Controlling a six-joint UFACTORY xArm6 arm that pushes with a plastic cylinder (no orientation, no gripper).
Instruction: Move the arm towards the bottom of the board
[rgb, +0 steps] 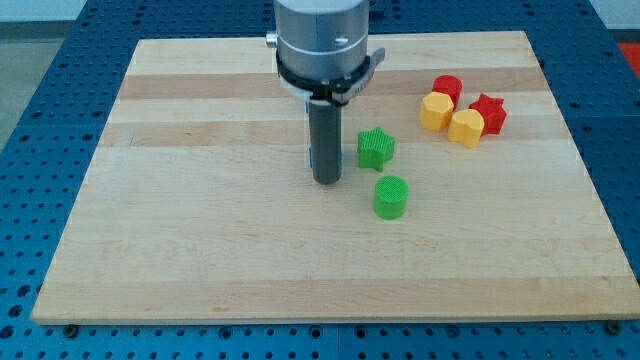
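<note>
My tip (327, 180) rests on the wooden board (200, 230) near its middle, below the arm's silver head (322, 40). A green star block (376, 148) lies just to the tip's right and slightly higher in the view, a small gap away. A green round block (391, 196) lies to the tip's lower right. The tip touches neither. Towards the view's top right is a cluster: a red round block (447, 89), a yellow block (435, 111), another yellow block (466, 127) and a red star block (489, 113).
The board sits on a blue perforated table (40, 120) that shows on all sides. The board's bottom edge (320, 318) runs along the view's bottom.
</note>
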